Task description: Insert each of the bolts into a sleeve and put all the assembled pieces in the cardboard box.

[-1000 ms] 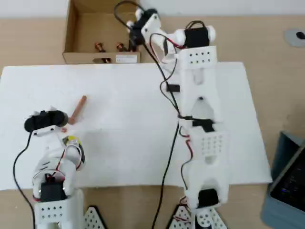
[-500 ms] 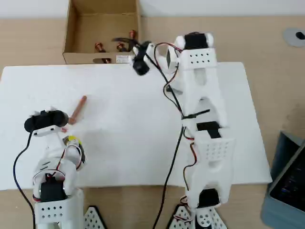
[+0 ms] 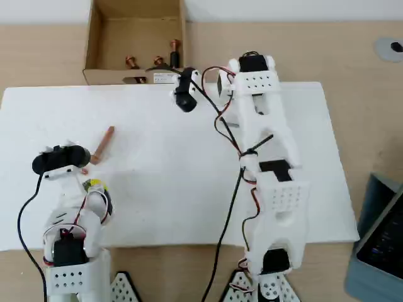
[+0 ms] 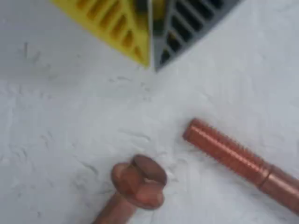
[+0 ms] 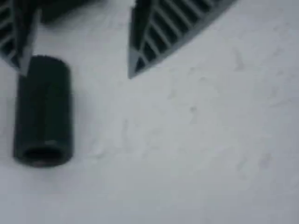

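On the white mat lie two copper bolts: one with a flanged head [image 4: 138, 180] and one showing its threaded end [image 4: 232, 152]. My left gripper [image 4: 151, 62] hangs just above them, its yellow and grey fingers shut and holding nothing. From above, one bolt [image 3: 102, 145] lies beside the left gripper [image 3: 74, 165]. A black sleeve [image 5: 44, 111] lies on the mat just past my right gripper [image 5: 77, 70], which is open. The right gripper [image 3: 184, 94] hovers at the mat's far edge, near the cardboard box [image 3: 92, 44]. Three assembled pieces [image 3: 158, 61] lie inside the box.
The white mat [image 3: 157, 189] covers most of the wooden table. A grey bin [image 3: 380, 248] stands at the right edge, and a small grey disc [image 3: 390, 48] lies at the far right. The right arm's black cable [image 3: 221, 214] trails across the mat.
The right arm has drawn back from inside the box to the mat's far edge. A bolt piece now shows at the box's right wall. The left arm has not moved.
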